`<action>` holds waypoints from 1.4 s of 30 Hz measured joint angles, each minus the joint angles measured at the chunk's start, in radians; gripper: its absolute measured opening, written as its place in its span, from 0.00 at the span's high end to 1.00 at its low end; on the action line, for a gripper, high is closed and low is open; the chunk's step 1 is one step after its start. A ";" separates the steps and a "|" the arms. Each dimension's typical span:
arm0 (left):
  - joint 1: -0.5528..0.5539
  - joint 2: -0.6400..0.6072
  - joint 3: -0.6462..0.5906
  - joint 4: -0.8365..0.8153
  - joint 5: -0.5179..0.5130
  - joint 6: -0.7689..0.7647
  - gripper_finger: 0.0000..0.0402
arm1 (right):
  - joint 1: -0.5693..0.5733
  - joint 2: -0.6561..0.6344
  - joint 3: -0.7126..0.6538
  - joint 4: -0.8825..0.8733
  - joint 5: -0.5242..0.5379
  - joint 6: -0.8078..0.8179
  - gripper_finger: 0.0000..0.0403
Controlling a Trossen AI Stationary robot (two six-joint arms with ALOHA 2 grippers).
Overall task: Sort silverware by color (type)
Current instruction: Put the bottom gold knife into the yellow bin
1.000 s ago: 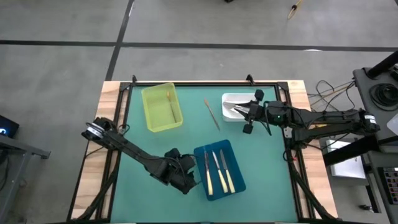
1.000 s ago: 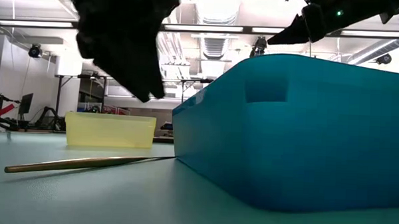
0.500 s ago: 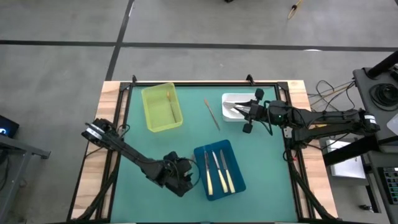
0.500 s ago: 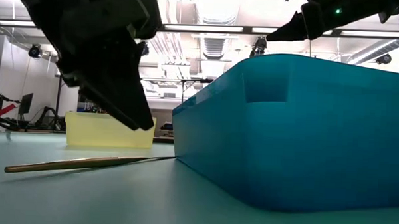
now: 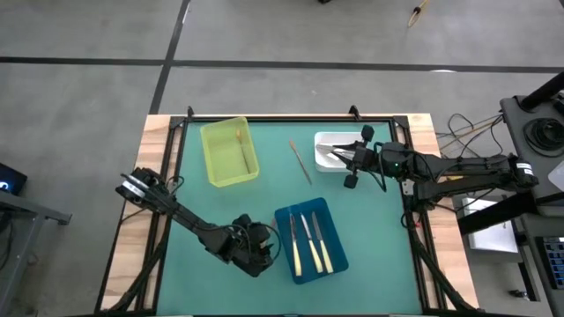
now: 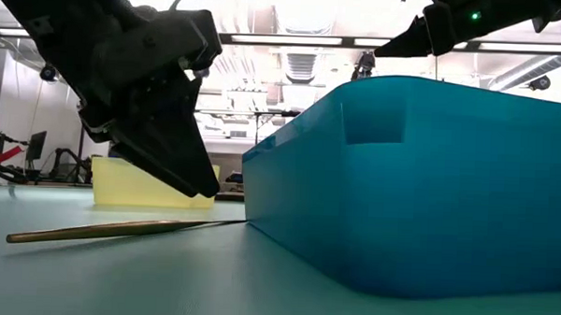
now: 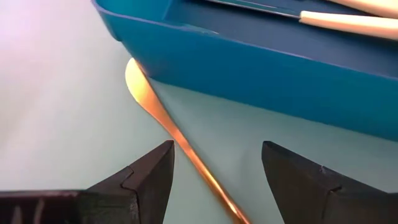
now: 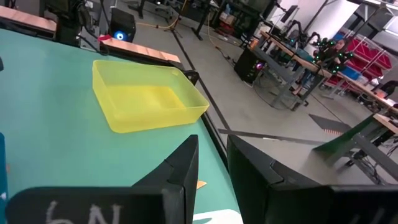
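Seen from above: teal table (image 5: pixel 264 189) with three trays. Yellow tray (image 5: pixel 229 151) at 11 o'clock, holding one thin gold utensil (image 5: pixel 240 139). White tray (image 5: pixel 339 150) at 2 o'clock, holding silver-grey pieces (image 5: pixel 333 157), too small to count. Blue tray (image 5: pixel 311 239) at 6 o'clock, carrying three cream-handled knives (image 5: pixel 310 243) laid side by side.

Left gripper (image 5: pixel 258 256) low at 7 o'clock, just beside the blue tray's wall, jaws spread wide, nothing between the fingers (image 7: pixel 149 177). Directly ahead of them in the left wrist view: a gold-copper utensil (image 7: pixel 168 121) flat on the table, its rounded end touching or nearly touching the blue tray's base.

Right gripper (image 5: pixel 354 164) raised at 2 o'clock, at the edge of the white tray, jaws drawn close together, gripping nothing visible.

Another slim gold-copper utensil (image 5: pixel 300 162) loose on the mat at 12 o'clock, between the yellow and white trays.
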 joint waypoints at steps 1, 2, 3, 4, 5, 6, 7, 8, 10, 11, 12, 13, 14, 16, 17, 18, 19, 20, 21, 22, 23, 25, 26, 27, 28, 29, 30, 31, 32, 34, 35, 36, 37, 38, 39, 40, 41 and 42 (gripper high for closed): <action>0.000 0.000 -0.002 0.000 -0.002 0.000 0.44 | 0.000 0.000 0.000 0.000 0.000 0.000 0.81; 0.000 0.000 -0.005 0.001 -0.008 0.000 0.44 | 0.000 0.000 0.000 0.000 0.000 -0.001 0.81; 0.000 0.000 -0.009 0.001 -0.018 -0.001 0.44 | 0.000 0.000 0.000 0.000 0.000 -0.002 0.81; 0.001 0.000 -0.014 0.003 -0.026 -0.004 0.44 | 0.000 0.000 0.000 0.000 0.000 -0.006 0.81; 0.001 0.000 -0.022 0.008 -0.033 -0.012 0.44 | 0.000 0.000 0.000 0.000 0.000 -0.007 0.81; 0.001 0.000 -0.032 0.018 -0.044 -0.025 0.44 | 0.000 0.000 0.000 0.000 0.000 -0.007 0.81; 0.001 0.000 -0.040 0.030 -0.051 -0.037 0.44 | 0.000 0.000 0.000 0.000 0.000 -0.007 0.81; 0.001 0.000 -0.047 0.046 -0.059 -0.042 0.44 | 0.000 0.000 0.000 0.000 0.000 -0.007 0.81; -0.001 0.000 -0.054 0.075 -0.063 -0.045 0.44 | 0.000 0.000 0.000 0.000 0.000 -0.007 0.81; -0.001 0.000 -0.055 0.075 -0.063 -0.045 0.44 | 0.000 0.000 0.000 0.000 0.000 -0.007 0.81; -0.001 0.004 -0.056 0.075 -0.063 -0.045 0.44 | 0.000 0.000 0.000 0.000 0.000 -0.007 0.81; -0.001 0.008 -0.055 0.076 -0.064 -0.045 0.44 | 0.000 0.000 0.000 0.000 0.000 -0.007 0.81; -0.001 0.015 -0.053 0.075 -0.066 -0.045 0.44 | 0.000 0.000 0.000 0.000 0.000 -0.008 0.81; -0.001 0.036 -0.046 0.082 -0.069 -0.045 0.44 | 0.000 0.000 0.000 0.001 0.000 -0.008 0.81; -0.001 0.050 -0.042 0.085 -0.069 -0.045 0.44 | 0.000 0.000 0.000 0.000 0.000 -0.007 0.81; -0.002 0.062 -0.038 0.085 -0.069 -0.045 0.44 | 0.000 0.000 0.000 0.000 0.000 -0.008 0.81; -0.003 0.074 -0.032 0.082 -0.069 -0.045 0.44 | 0.000 0.000 0.000 0.000 0.000 -0.007 0.81; -0.003 0.083 -0.025 0.082 -0.074 -0.045 0.44 | 0.000 0.000 0.000 0.000 0.000 -0.008 0.81; -0.003 0.090 -0.017 0.083 -0.073 -0.045 0.44 | 0.000 0.000 0.000 0.000 0.000 -0.007 0.81; -0.004 0.096 -0.010 0.083 -0.073 -0.045 0.44 | 0.000 0.000 0.000 0.001 0.000 -0.007 0.81; -0.004 0.101 -0.007 0.082 -0.075 -0.045 0.44 | 0.000 0.000 0.000 0.000 0.000 -0.008 0.81; -0.005 0.108 0.001 0.076 -0.076 -0.045 0.44 | 0.000 0.000 0.000 0.001 0.000 -0.008 0.81; -0.005 0.109 0.004 0.071 -0.076 -0.047 0.44 | 0.000 0.000 0.000 0.000 0.000 -0.008 0.81; -0.004 0.109 0.005 0.066 -0.075 -0.051 0.44 | 0.000 0.000 0.000 0.001 0.000 -0.008 0.81; -0.004 0.109 0.005 0.061 -0.074 -0.057 0.45 | 0.000 0.000 0.000 0.001 0.000 -0.008 0.81; -0.005 0.109 0.006 0.054 -0.074 -0.067 0.45 | 0.000 0.000 0.000 0.001 0.000 -0.008 0.81; -0.005 0.109 0.006 0.044 -0.073 -0.076 0.46 | 0.000 0.000 0.000 0.001 0.000 -0.008 0.81; -0.005 0.108 0.007 0.034 -0.070 -0.083 0.47 | 0.000 0.000 0.000 0.001 0.000 -0.008 0.81; -0.005 0.107 0.007 0.024 -0.070 -0.093 0.48 | 0.000 0.000 0.000 0.001 0.000 -0.008 0.81; -0.006 0.106 0.008 0.007 -0.070 -0.110 0.51 | 0.000 0.000 0.000 0.001 0.000 -0.008 0.81; -0.006 0.106 0.007 0.003 -0.069 -0.115 0.52 | 0.000 0.000 0.000 0.001 0.000 -0.008 0.81; -0.006 0.106 0.007 0.000 -0.065 -0.119 0.54 | 0.000 0.000 0.000 0.001 0.000 -0.008 0.81; -0.006 0.106 0.007 -0.003 -0.061 -0.121 0.57 | 0.000 0.000 0.000 0.001 0.000 -0.008 0.81; -0.007 0.106 0.007 -0.005 -0.059 -0.126 0.59 | 0.000 0.000 0.000 0.001 0.000 -0.008 0.81; -0.009 0.106 0.007 -0.008 -0.059 -0.132 0.62 | 0.000 0.000 0.000 0.001 0.000 -0.008 0.81; -0.010 0.106 0.007 -0.010 -0.059 -0.138 0.65 | 0.000 0.000 0.000 0.001 0.000 -0.008 0.81; -0.010 0.106 0.007 -0.013 -0.060 -0.146 0.68 | 0.000 0.000 0.000 0.001 0.000 -0.008 0.81; -0.010 0.106 0.006 -0.016 -0.060 -0.154 0.71 | 0.000 0.000 0.000 0.001 0.000 -0.008 0.81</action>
